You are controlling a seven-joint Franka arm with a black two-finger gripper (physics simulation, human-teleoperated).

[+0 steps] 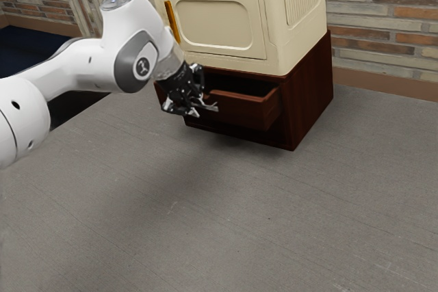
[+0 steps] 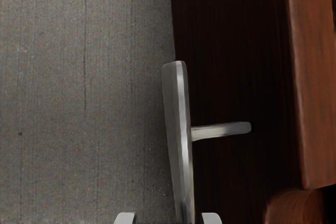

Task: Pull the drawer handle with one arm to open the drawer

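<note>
Drawer (image 1: 239,110) of the dark red wooden cabinet (image 1: 311,94), ext. view: part-way out, w/ its hollow visible behind the front; the depths of the hollow are in shadow, & the end toward the ext. view's left is partly covered by the gripper (image 1: 194,104). A cream box (image 1: 280,52) sits on top of the cabinet, its upper edge cut off by the frame. A yellow upright strip (image 1: 172,22) shows at the box's front, partly behind the arm (image 1: 75,66), whose base end is cut off.

Wrist view: the metal handle (image 2: 178,124) stands off the dark drawer front on a short post (image 2: 220,130); the bar's near end runs out of frame. Gripper (image 2: 168,217): fingers apart, approx. half-open, w/ the bar btwn them, nearer one fingertip (image 2: 211,217); a gap shows on each side, i.e. no hold on it. Both fingertips are mostly cut off. A rounded recess near the drawer's rim (image 2: 312,77) is hard to make out. Grey floor (image 2: 79,77) lies beyond.
</note>
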